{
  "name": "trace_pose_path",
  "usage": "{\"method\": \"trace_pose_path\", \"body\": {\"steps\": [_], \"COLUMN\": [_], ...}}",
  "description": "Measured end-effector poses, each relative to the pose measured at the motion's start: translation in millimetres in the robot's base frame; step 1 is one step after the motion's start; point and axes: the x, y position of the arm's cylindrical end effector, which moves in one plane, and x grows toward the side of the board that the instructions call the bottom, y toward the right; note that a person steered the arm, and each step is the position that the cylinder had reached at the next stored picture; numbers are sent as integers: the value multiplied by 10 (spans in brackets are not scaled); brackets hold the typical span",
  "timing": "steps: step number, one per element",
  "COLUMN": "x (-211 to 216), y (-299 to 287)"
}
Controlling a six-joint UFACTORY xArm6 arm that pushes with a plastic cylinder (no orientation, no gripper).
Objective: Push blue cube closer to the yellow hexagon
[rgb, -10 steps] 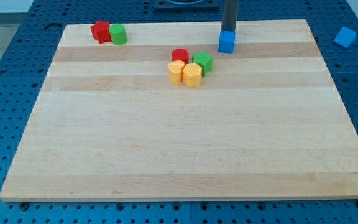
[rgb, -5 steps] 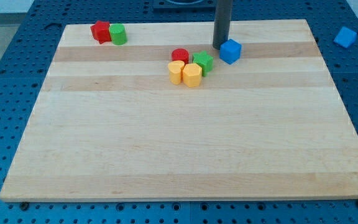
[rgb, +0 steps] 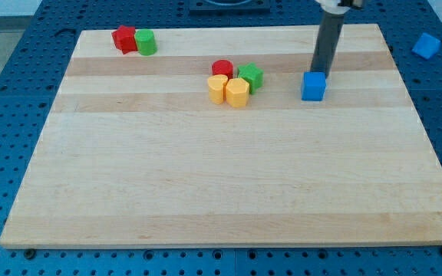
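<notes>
A big wooden board (rgb: 229, 176) lies on a blue table with little holes (rgb: 10, 92). My dark rod (rgb: 327, 42) comes down from the view's top, leaning a little. I have no fingers to open or close, only my tip (rgb: 318, 72). My tip sits right at the top edge of the blue cube (rgb: 313, 86); I cannot tell if it touches.

The blue cube is to the view's right of a small bunch of blocks, with bare wood between them. In that bunch the yellow hexagon (rgb: 237, 93) is touching a second yellow block (rgb: 218, 89). Just behind them are a red round block (rgb: 222, 69) and a green block (rgb: 251, 76).

Far off at the view's top left, a red block (rgb: 124, 38) and a green round block (rgb: 146, 42) sit side by side. Another blue block (rgb: 427, 46) lies off the board at the view's top right.
</notes>
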Motion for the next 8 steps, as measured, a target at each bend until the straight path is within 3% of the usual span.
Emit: {"method": "trace_pose_path", "body": {"steps": [1, 2, 5, 8], "x": [127, 325, 163, 429], "y": [145, -161, -756, -689]}}
